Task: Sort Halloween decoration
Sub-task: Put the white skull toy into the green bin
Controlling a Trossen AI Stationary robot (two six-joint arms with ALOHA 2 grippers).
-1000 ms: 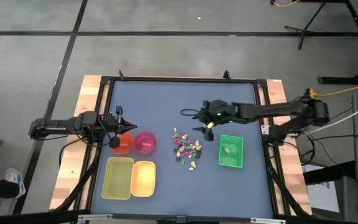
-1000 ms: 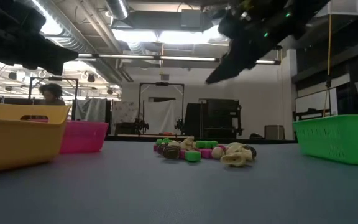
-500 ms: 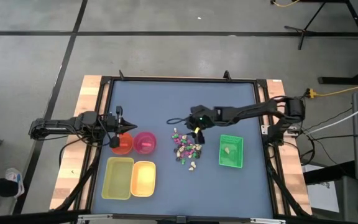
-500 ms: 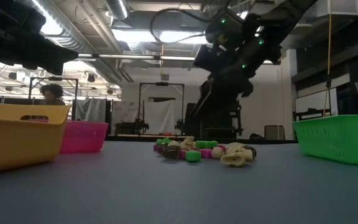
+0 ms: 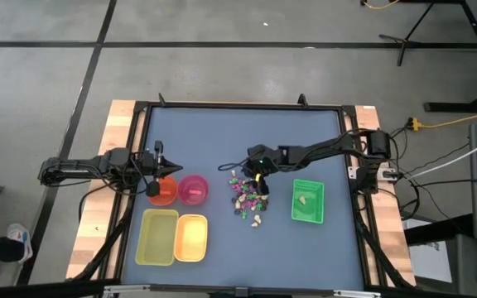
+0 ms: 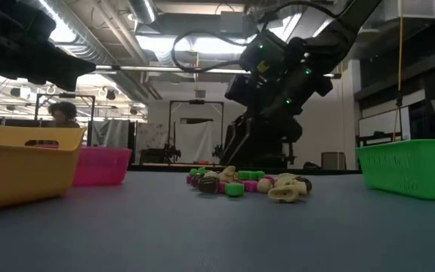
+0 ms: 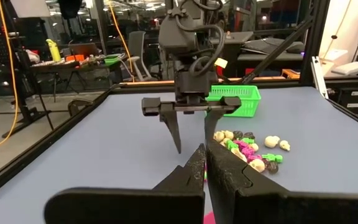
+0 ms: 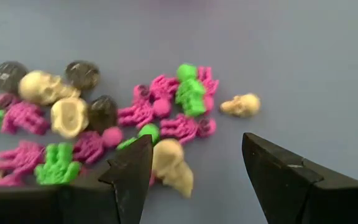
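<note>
The Halloween decoration is a loose pile of tiny magenta, green, cream and dark trinkets [image 5: 249, 197] lying on the blue table mat. My right gripper [image 8: 194, 168] hangs open just above the pile's far edge, slanting down. A cream skull [image 8: 174, 163] lies between its fingers, close to one of them, and I see no touch. A smaller cream skull [image 8: 241, 104] lies apart from the pile. My left gripper [image 7: 204, 155] is shut, level and holding nothing, above the orange bowl [image 5: 162, 191] at the left.
A pink bowl [image 5: 193, 189] stands beside the orange one. A yellow-green tray [image 5: 157, 237] and a yellow tray [image 5: 191, 237] sit near the front left. A green tray [image 5: 308, 201] with one cream trinket stands right of the pile. Bare mat lies behind the pile.
My right gripper has come down and toward the table's left edge, from above the mat near the green tray to just over the trinket pile. It has tipped further downward and stayed open. The trinkets have not moved.
</note>
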